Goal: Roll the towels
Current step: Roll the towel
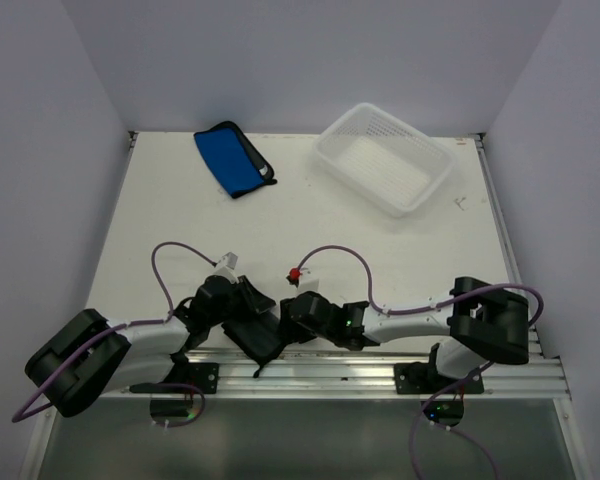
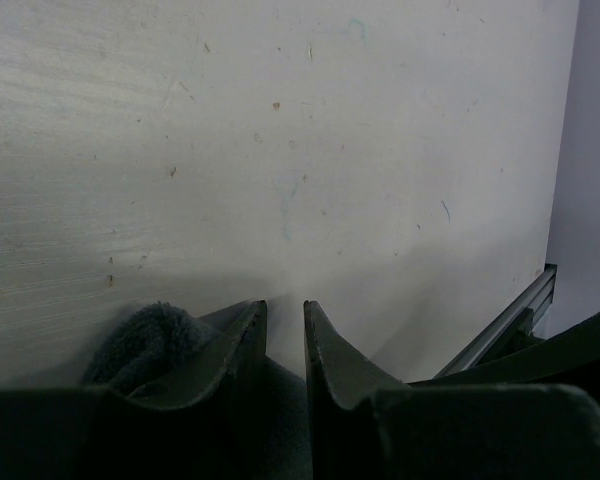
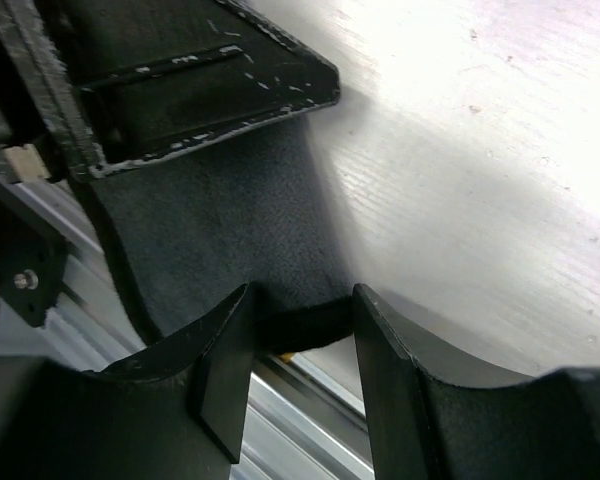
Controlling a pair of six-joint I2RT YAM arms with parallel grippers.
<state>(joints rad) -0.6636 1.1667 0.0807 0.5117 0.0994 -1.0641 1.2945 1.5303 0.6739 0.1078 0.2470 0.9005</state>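
The bright blue towel with black edging lies folded at the table's back left, far from both arms. The dark towel lies bunched at the near edge between the two grippers. My left gripper is shut on it, with a narrow gap at the tips. Grey cloth bulges left of its fingers and fills the space lower between them. My right gripper is still part open around the towel's black edge, which spans from one finger to the other. The rest of the dark towel hangs beyond.
A white perforated basket stands at the back right. The aluminium rail runs along the near edge, right under the right gripper. The left gripper's black body is close above the right fingers. Grey walls enclose the table.
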